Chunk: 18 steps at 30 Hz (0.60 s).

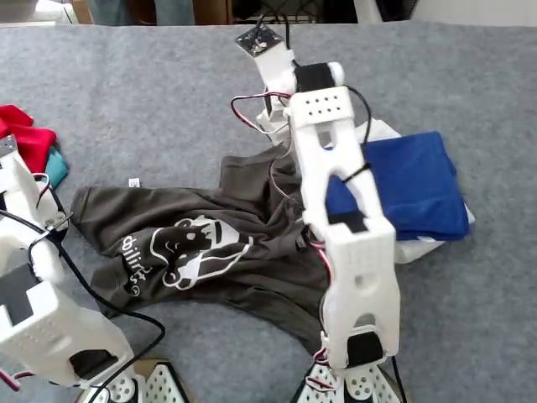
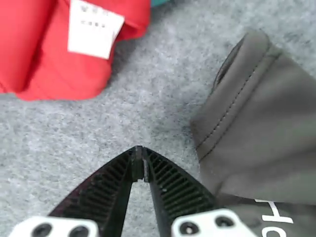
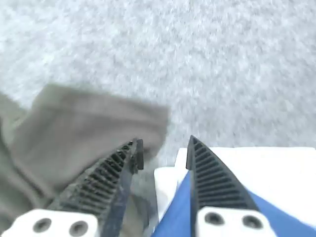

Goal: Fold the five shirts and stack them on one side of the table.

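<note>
A dark grey shirt (image 1: 201,243) with a white print lies crumpled in the middle of the table. A folded blue shirt (image 1: 411,185) rests on a folded white shirt (image 1: 419,248) at the right. At the left edge are a red shirt (image 1: 25,138) and a teal one (image 1: 57,166). My left gripper (image 2: 139,150) is shut and empty over bare carpet, between the red shirt (image 2: 54,54) and the dark sleeve (image 2: 256,123). My right gripper (image 3: 164,145) is open, one finger over the dark sleeve (image 3: 84,128), the other over the white shirt (image 3: 266,163) and blue shirt (image 3: 276,217).
Grey carpet (image 1: 151,92) covers the table, with free room at the far left and far right. The right arm (image 1: 344,218) stretches over the dark shirt's right side. A black cable (image 1: 101,294) trails from the left arm across the shirt's near corner.
</note>
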Available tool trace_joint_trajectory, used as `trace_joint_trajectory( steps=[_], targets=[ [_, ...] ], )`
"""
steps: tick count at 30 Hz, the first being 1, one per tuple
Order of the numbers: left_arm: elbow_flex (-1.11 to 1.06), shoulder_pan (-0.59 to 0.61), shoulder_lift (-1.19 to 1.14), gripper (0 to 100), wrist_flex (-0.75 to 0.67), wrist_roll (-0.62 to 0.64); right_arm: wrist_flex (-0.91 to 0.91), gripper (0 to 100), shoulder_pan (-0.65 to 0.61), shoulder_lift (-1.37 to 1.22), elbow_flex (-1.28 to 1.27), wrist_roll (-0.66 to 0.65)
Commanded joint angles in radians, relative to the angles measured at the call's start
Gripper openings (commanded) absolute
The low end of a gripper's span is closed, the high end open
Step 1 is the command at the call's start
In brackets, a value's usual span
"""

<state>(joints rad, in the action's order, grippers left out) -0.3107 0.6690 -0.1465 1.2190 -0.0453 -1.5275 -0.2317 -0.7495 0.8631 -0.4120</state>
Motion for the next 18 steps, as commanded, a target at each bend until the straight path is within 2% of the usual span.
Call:
trace_joint_trajectory(
  steps=[1, 5, 9, 12, 18],
  targets=[
    [0.042, 0.002, 0.008, 3, 0.002, 0.008, 0.005, 15.6, 0.008, -0.171, 0.208, 0.006],
    [0.03, 0.002, 0.008, 3, -0.025, 0.008, -0.015, 15.6, 0.026, -0.392, 0.401, 0.008],
    [0.024, 0.001, 0.008, 3, -0.037, 0.008, -0.176, 15.2, 0.018, -0.504, 0.618, 0.006],
    [0.024, -0.007, 0.006, 3, -0.037, 0.008, -0.227, 15.2, -0.012, -0.549, 0.766, 0.006],
    [0.024, -0.008, 0.006, 3, -0.037, 0.008, -0.23, 15.2, -0.11, -0.61, 0.756, 0.006]
  ],
)
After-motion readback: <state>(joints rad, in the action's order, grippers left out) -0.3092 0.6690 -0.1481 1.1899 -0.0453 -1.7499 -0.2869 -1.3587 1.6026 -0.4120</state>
